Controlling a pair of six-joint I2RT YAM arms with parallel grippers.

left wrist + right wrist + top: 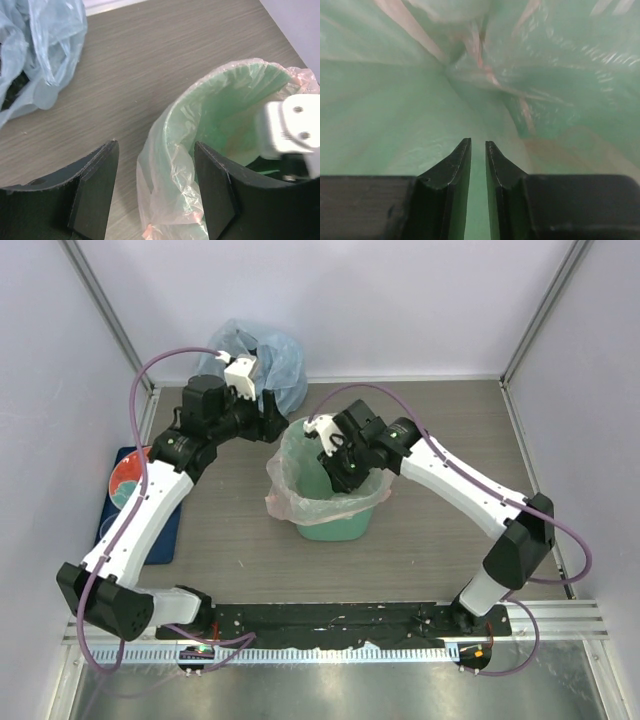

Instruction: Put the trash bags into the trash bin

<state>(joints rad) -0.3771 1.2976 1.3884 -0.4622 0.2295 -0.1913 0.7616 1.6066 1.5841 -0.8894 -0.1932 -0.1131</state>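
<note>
I work in a robot laboratory cell, because plain white walls (400, 300) on metal posts (543, 310) enclose my wood-pattern table (450, 415), with a black mounting rail (330, 618) at its near edge.

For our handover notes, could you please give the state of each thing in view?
pink trash bag: inside bin, edge draped over rim
trash bin: upright, lined
blue bag: bulging, on table, outside bin
left gripper: open, at the bin's rim
right gripper: slightly open, empty, inside bin
</note>
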